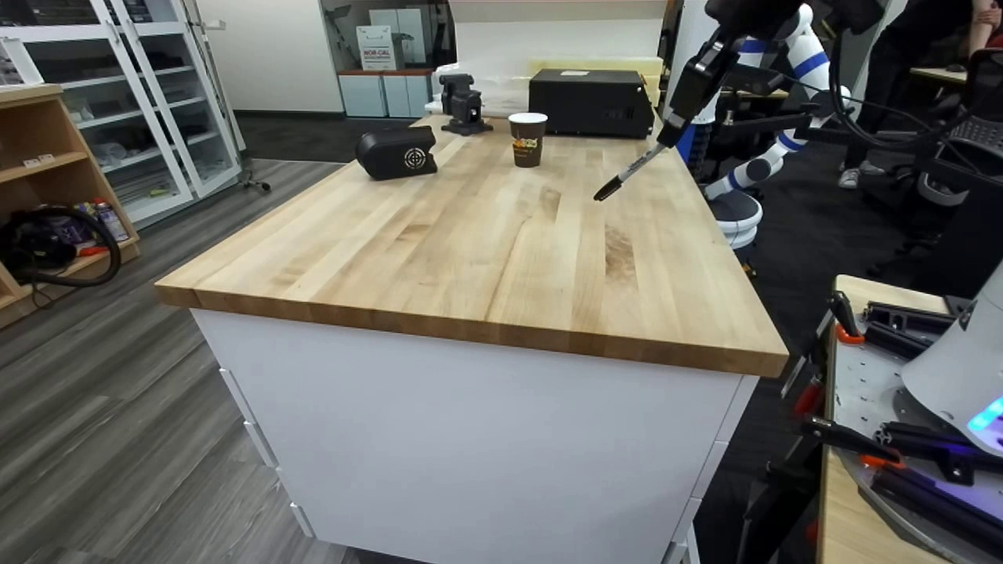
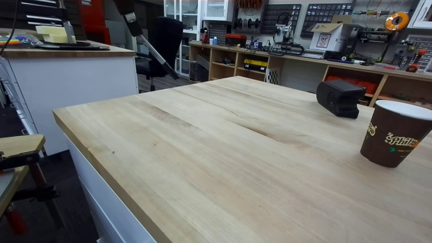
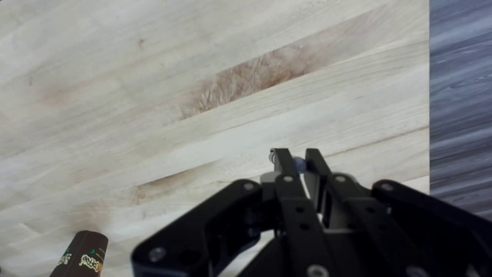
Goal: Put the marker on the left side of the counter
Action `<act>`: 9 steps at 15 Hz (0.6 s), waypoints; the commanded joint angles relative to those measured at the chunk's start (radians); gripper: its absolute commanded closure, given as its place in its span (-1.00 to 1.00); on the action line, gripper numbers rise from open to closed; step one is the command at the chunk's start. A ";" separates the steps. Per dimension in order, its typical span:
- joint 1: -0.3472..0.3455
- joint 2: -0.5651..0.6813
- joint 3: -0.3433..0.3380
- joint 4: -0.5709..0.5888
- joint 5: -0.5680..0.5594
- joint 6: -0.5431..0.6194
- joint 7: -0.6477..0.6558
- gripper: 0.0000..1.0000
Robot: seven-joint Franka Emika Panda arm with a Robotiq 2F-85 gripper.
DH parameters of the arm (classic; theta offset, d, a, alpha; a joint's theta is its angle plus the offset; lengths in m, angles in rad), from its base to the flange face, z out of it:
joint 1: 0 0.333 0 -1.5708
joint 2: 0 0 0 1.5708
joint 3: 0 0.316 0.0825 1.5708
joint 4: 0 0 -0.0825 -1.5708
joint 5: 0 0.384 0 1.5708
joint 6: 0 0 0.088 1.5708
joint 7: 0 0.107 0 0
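My gripper (image 1: 671,130) is shut on the marker (image 1: 633,167), a thin stick with a grey barrel and a black end. In both exterior views the marker (image 2: 156,54) slants down from the fingertips (image 2: 133,26), its black end lowest and in the air above the counter (image 1: 470,251). In an exterior view it is over the right part of the wooden top. In the wrist view the marker's rounded blue-grey end (image 3: 300,164) shows between the fingertips (image 3: 299,156); the rest of it is mostly hidden by the fingers.
A dark paper cup (image 1: 526,142) stands on the counter; it also shows in the wrist view (image 3: 83,254). A black moulded object (image 1: 397,153) lies near the counter's edge. A black vise-like tool (image 1: 464,106) and a large black box (image 1: 592,103) stand at the far end.
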 commanded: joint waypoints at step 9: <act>-0.053 0.030 -0.046 0.076 0.019 -0.158 -0.006 0.94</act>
